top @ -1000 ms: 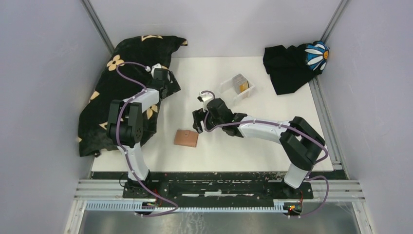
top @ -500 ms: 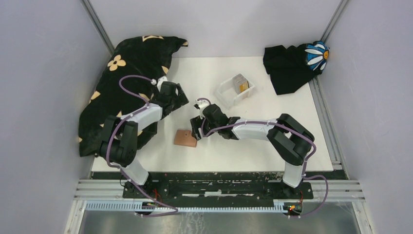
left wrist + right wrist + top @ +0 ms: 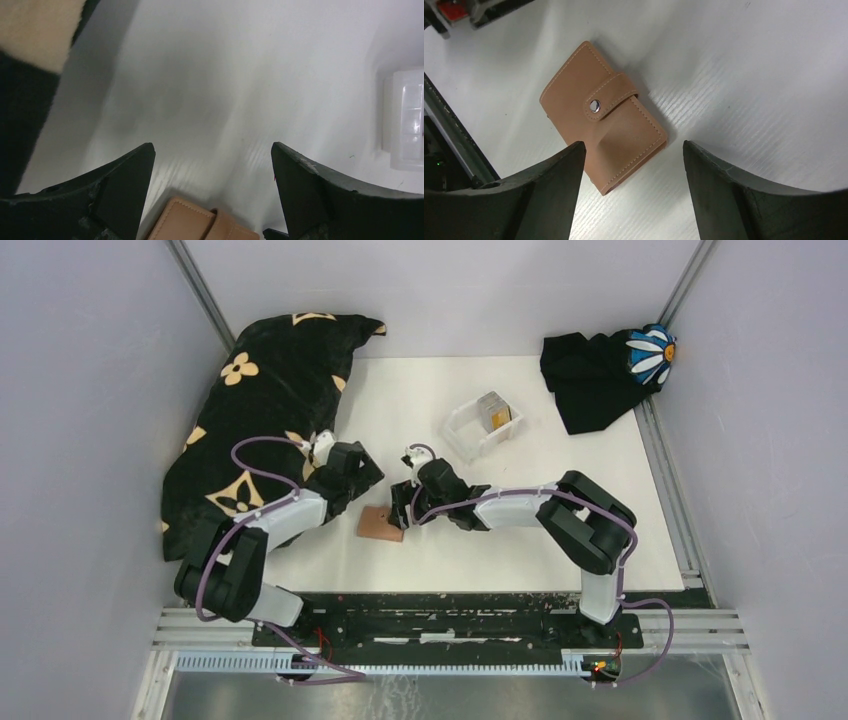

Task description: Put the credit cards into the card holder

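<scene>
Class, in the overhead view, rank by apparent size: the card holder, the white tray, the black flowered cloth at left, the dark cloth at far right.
Largest first: black flowered cloth, dark cloth, white tray, card holder.

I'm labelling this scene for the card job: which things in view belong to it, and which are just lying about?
Belongs to the job:
- credit cards, standing in the white tray
- card holder, snapped shut on the table
- left gripper and right gripper, both open beside it

Just lying about:
- black flowered cloth
- black cloth with daisy
</scene>
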Controlling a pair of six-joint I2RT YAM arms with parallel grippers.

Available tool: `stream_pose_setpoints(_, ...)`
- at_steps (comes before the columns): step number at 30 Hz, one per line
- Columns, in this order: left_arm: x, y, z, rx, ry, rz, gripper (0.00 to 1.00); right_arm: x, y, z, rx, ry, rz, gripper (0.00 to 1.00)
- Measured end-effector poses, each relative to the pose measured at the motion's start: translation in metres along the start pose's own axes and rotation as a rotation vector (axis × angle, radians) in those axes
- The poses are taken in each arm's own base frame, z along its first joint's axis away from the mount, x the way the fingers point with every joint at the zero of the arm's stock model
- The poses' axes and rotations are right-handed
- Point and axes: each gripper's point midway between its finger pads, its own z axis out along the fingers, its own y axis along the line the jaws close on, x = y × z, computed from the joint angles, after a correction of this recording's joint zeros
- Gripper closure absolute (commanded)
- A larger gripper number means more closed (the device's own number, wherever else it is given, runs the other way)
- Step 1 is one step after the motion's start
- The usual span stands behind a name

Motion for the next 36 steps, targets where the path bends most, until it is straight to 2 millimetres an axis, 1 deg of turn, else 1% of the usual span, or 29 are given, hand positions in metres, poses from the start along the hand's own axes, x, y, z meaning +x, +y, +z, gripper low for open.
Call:
stream_pose_setpoints(3,0.008,0.014,-0.007,-0.015,-0.004,-0.029,0.07,0.005,0.002,0.001,-0.016,0.005,0.030,0.23)
stream_pose_setpoints(6,0.015,0.023,-0.013,-0.019,-0.005,-0.056,0.08,0.005,0.005,0.001,-0.032,-0.004,0.057,0.24)
stream_pose_setpoints(10,0.024,0.027,-0.022,-0.001,-0.006,-0.087,0.09,0.008,0.009,0.001,-0.059,-0.012,0.100,0.27)
stream_pose_setpoints(14,0.032,0.029,-0.029,0.019,-0.006,-0.110,0.12,0.009,0.011,0.001,-0.073,-0.016,0.129,0.30)
stream_pose_setpoints(21,0.048,0.040,-0.038,0.035,-0.004,-0.130,0.18,0.013,0.016,0.000,-0.102,-0.020,0.186,0.36)
stream_pose_setpoints(26,0.052,0.038,-0.039,0.064,-0.011,-0.145,0.21,0.011,0.020,-0.001,-0.124,-0.028,0.215,0.38)
stream_pose_setpoints(33,0.052,0.036,-0.039,0.096,-0.033,-0.169,0.24,0.013,0.020,0.002,-0.135,-0.033,0.254,0.46)
stream_pose_setpoints(36,0.052,0.038,-0.038,0.100,-0.046,-0.176,0.27,0.013,0.020,0.005,-0.147,-0.045,0.282,0.49)
